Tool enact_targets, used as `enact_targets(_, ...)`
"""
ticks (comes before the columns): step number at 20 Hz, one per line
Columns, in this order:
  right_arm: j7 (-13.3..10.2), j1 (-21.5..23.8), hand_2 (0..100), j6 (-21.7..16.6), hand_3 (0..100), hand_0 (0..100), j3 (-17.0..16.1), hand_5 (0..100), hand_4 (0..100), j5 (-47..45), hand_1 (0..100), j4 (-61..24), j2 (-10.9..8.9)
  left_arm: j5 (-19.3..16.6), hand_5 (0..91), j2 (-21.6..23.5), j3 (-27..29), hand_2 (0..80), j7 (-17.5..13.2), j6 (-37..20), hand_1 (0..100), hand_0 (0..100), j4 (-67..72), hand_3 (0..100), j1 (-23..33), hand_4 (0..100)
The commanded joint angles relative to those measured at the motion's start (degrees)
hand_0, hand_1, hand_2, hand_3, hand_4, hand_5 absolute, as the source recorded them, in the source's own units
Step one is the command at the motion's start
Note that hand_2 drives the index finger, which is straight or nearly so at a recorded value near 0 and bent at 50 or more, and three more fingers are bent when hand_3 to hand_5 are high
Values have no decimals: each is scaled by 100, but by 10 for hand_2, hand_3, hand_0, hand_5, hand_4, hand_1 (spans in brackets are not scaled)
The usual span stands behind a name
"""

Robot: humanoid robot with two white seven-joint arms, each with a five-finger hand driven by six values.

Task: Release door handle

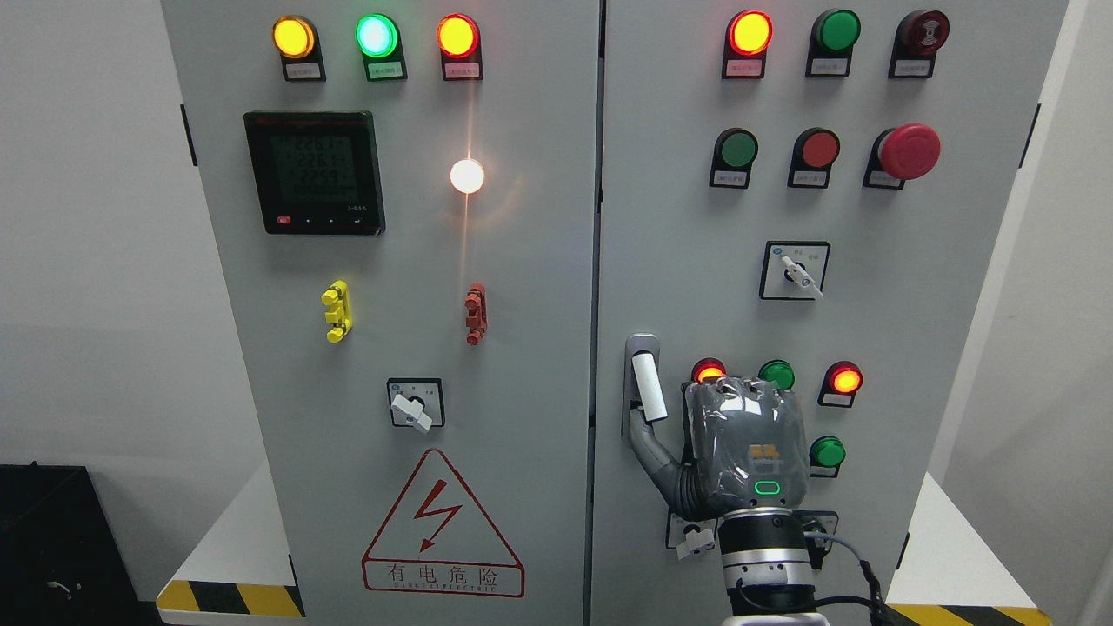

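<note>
The door handle (644, 382) is a grey mount with a white lever. It stands upright on the left edge of the right cabinet door (913, 287). My right hand (739, 448) comes up from the bottom edge, its back facing me, just right of the handle and lower. Its thumb (654, 448) stretches left and touches the panel right under the lever's lower end. The other fingers point toward the door beside the handle, and nothing is wrapped in them. The left arm does not show.
Lit red lamps (709, 371) and green buttons (776, 374) sit right above and beside the hand. A rotary switch (796, 271) is higher up, and a red emergency button (909, 150) is at the upper right. The left door (522, 348) carries a meter and a warning triangle.
</note>
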Motion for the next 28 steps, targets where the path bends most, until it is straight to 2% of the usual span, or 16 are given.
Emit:
enact_targets(1, -5, -8, 954, -2, 1000, 479, -5, 983, 1000, 1, 325, -12, -2, 5, 0, 0, 0, 0, 1, -5, 556, 120, -1, 0, 97, 0)
enact_targets(28, -5, 0, 949, 77, 1000, 472, -5, 986, 1000, 150, 368, -47, -10, -4, 0, 0, 0, 0, 1, -5, 556, 120, -1, 0, 97, 0)
